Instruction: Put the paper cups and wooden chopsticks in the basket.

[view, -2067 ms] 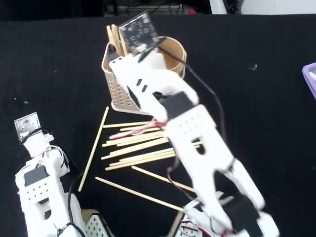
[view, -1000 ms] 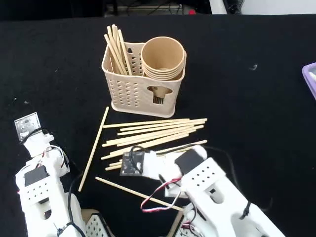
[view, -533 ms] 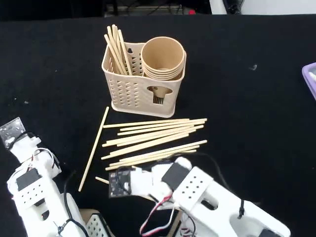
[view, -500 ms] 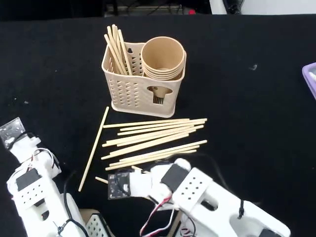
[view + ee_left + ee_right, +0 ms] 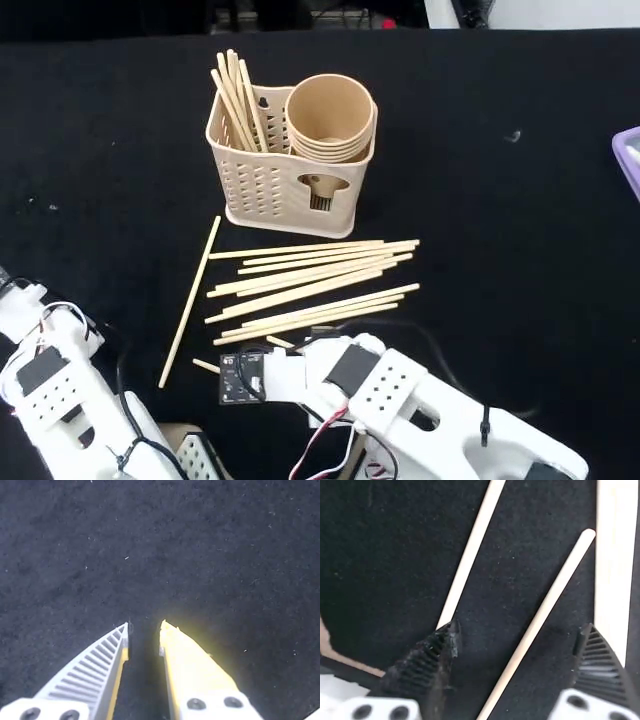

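A black cloth covers the desk point(image 5: 520, 260), dotted with pale lint. The basket point(image 5: 262, 190) stands upright toward the far side. The stacked cups point(image 5: 330, 115) sit in one of its compartments, and a bundle of chopsticks point(image 5: 234, 88) leans in the other.

More loose chopsticks point(image 5: 310, 275) lie fanned on the cloth just in front of the basket. One single stick point(image 5: 190, 300) lies apart beside them, at a steep angle to them.

The right arm point(image 5: 400, 405) lies low at the near edge, its wrist just short of the fan. The right end effector point(image 5: 517, 630) is spread wide just above the cloth. One stick point(image 5: 540, 615) lies between its jaws, untouched. A second stick point(image 5: 470, 555) runs past one fingertip, and a broader pale strip point(image 5: 612, 555) runs past the other.

The left arm point(image 5: 50, 385) sits at the near corner, well apart from the sticks. The left end effector point(image 5: 144, 627) has only a narrow gap between its tips. It holds nothing over bare cloth.

A purple object point(image 5: 628, 155) juts in at the desk's edge on the right arm's side. Behind the desk are dark gear with cables point(image 5: 290, 14) and a white surface point(image 5: 560, 12).
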`<state>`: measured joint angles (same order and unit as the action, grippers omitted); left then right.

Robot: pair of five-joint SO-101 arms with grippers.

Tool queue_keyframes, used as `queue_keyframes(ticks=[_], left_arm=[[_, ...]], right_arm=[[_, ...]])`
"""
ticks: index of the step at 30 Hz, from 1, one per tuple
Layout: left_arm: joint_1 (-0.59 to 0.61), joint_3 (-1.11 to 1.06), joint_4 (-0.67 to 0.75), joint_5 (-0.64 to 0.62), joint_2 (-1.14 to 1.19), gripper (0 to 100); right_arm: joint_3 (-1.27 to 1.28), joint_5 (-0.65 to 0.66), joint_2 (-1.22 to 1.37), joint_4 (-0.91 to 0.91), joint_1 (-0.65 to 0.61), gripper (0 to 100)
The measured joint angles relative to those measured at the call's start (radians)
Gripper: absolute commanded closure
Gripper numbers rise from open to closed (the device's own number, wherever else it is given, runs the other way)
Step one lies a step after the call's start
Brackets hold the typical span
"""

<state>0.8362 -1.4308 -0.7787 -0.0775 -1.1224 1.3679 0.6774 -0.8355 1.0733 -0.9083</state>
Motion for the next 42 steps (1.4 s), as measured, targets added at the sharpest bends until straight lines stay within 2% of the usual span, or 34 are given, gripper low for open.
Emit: queue_keyframes(ticks=[6,10,15,19,23,26,35,38,42], left_arm=[[0.000,0.000,0.000,0.000,0.000,89],[0.000,0.000,0.000,0.000,0.000,89],[0.000,0.000,0.000,0.000,0.000,89],[0.000,0.000,0.000,0.000,0.000,89],[0.000,0.000,0.000,0.000,0.000,89],[0.000,0.000,0.000,0.000,0.000,89],[0.000,0.000,0.000,0.000,0.000,89],[0.000,0.000,0.000,0.000,0.000,89],[0.000,0.000,0.000,0.000,0.000,89]], right_arm=[[-0.130,-0.155,0.000,0.072,-0.020,64.0],[-0.130,-0.252,0.000,0.071,-0.114,64.1],[-0.025,-0.273,0.000,-0.041,-0.147,64.5],[-0.017,-0.279,0.000,-0.063,-0.147,64.7],[-0.017,-0.279,0.000,-0.063,-0.138,74.3],[-0.015,-0.247,0.000,-0.063,-0.072,80.6],[-0.002,-0.028,0.000,-0.057,0.204,80.7],[-0.008,-0.021,0.000,-0.040,0.219,80.7],[-0.089,-0.023,0.000,0.080,0.186,79.6]])
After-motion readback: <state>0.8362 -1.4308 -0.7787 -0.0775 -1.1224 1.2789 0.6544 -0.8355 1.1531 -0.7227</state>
